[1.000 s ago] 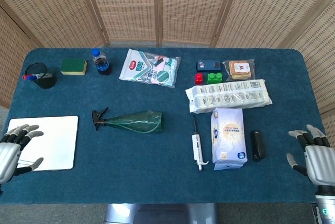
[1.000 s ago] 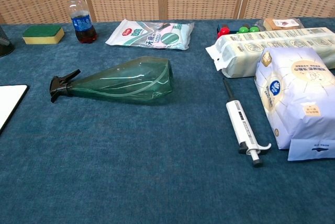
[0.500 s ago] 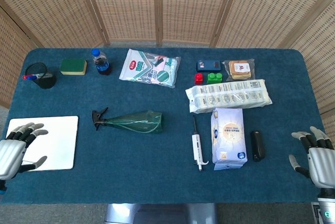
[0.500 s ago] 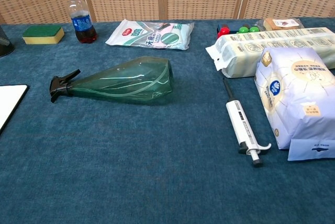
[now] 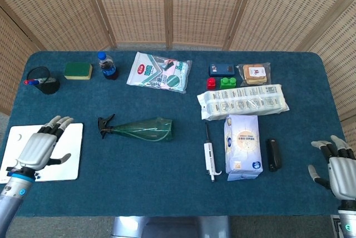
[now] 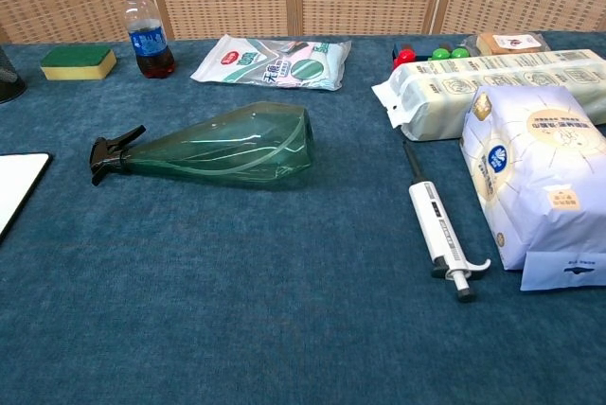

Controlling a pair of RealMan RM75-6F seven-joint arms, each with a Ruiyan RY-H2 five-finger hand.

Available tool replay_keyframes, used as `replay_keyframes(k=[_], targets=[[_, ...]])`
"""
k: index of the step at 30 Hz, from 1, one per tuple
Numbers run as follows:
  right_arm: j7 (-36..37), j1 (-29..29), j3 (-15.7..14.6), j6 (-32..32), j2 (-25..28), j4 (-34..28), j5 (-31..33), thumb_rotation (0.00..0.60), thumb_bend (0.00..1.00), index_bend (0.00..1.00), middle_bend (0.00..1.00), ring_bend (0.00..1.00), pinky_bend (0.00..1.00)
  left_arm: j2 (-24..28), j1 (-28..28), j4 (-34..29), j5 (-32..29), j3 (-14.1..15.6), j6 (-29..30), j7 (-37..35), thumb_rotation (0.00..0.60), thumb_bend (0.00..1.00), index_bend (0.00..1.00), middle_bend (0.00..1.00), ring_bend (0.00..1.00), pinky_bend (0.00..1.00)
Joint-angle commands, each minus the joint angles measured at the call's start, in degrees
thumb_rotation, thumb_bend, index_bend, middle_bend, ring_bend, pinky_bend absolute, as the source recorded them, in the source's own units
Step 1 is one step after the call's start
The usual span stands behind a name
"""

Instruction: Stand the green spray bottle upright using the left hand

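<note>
The green spray bottle [image 5: 142,129] lies on its side on the blue table, its black nozzle [image 5: 105,125] pointing left; the chest view shows the same bottle [image 6: 227,146] with nothing touching it. My left hand [image 5: 40,149] hovers over the white board at the table's left front, fingers spread and empty, well left of the nozzle. My right hand [image 5: 337,162] stays at the far right front edge, fingers apart, holding nothing. Neither hand appears in the chest view.
A white board [image 5: 67,157] lies under my left hand. A pipette [image 5: 209,155], white bag [image 5: 242,147] and black case [image 5: 272,154] lie right of the bottle. Along the back stand a pen cup [image 5: 42,80], sponge [image 5: 78,70], cola bottle [image 5: 106,65] and packets [image 5: 159,72].
My left hand has moved down and to the right from the table's left edge, now over the white board and closer to the spray bottle. The right hand barely shifted.
</note>
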Motion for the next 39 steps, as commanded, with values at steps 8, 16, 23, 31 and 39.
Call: replay_keyframes(k=[8,16,23,31,39], targets=[[0.65,-1.45,-0.22,1.60,0.95,-0.79,0.26,0.600,0.36,0.27,0.30,0.11,0.17,-10.57,-9.13,9.35,-4.82,-3.57,-9.25,2.45,0.600,0.27,0.00,0.00,0.00,0.16],[1.92,-2.57,-0.36,2.71,1.59,-1.43,0.28,0.600,0.36,0.27,0.30,0.11,0.17,-17.55,-13.86,16.43,-6.51,-4.82,-12.79,2.46,0.600,0.28,0.00,0.00,0.00,0.10],[4.13,-3.41,-0.52,3.40,2.21,-1.64,0.03,0.600,0.36,0.27,0.30,0.11,0.17,-22.07,-17.31,20.85,-7.55,-5.31,-15.36,2.92,0.600,0.28,0.00,0.00,0.00,0.10],[6.10,-4.11,-0.73,3.92,2.84,-1.98,-0.51,0.600,0.37,0.27,0.30,0.11,0.17,-27.38,-20.56,26.95,-8.87,-5.76,-16.63,6.14,0.600,0.27,0.00,0.00,0.00,0.07],[7.83,-5.18,-0.88,5.20,3.36,-2.48,-1.02,0.600,0.37,0.27,0.30,0.11,0.17,-34.64,-25.69,36.50,-10.56,-8.39,-17.16,10.38,0.600,0.28,0.00,0.00,0.00,0.07]])
